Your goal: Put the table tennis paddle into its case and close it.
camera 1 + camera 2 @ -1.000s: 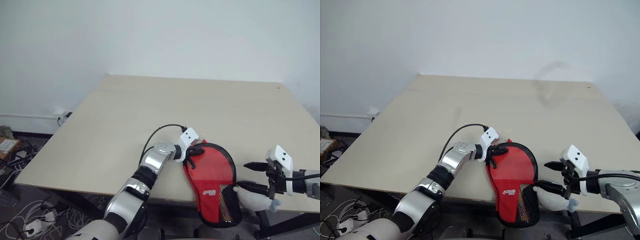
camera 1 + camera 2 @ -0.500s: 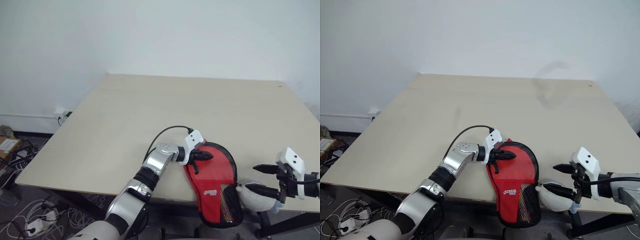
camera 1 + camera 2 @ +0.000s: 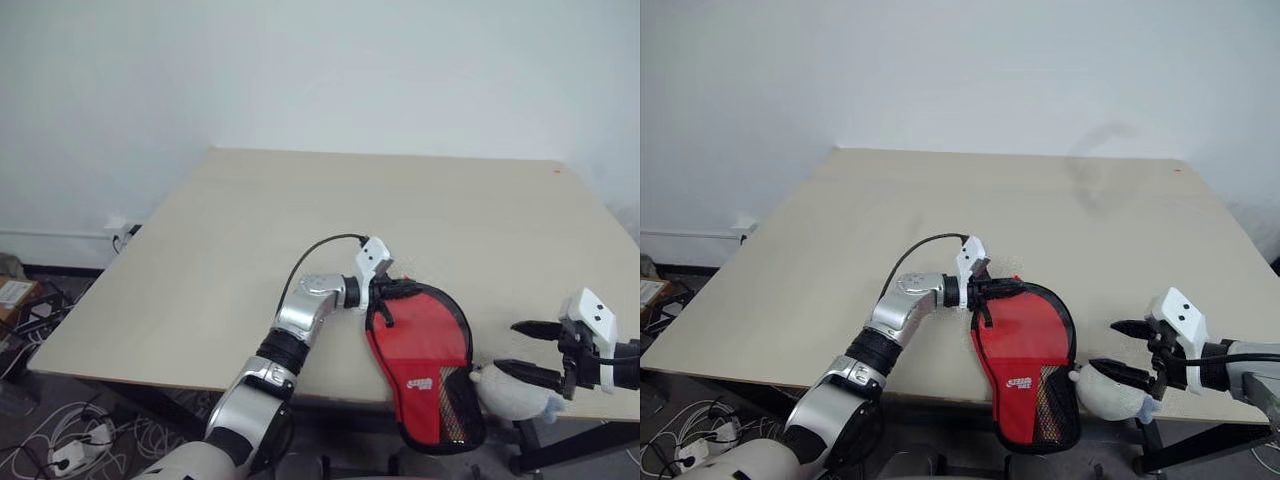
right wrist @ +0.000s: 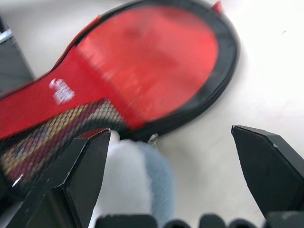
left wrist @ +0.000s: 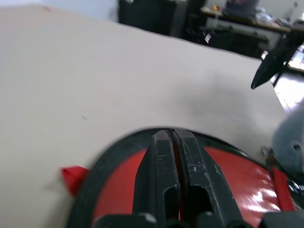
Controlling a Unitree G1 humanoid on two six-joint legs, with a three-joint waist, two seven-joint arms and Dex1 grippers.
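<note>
The case (image 3: 425, 355) looks floppy: it lies below the shut left fingers (image 3: 396, 290); right fingers (image 3: 527, 348) are spread wide beside it.

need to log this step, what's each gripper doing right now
Left gripper: shut, holding nothing, above the round end of the case.
Right gripper: open, holding nothing, beside the case's handle end.

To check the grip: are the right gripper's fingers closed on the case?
No, the right gripper has its fingers spread wide, apart from the case.
</note>
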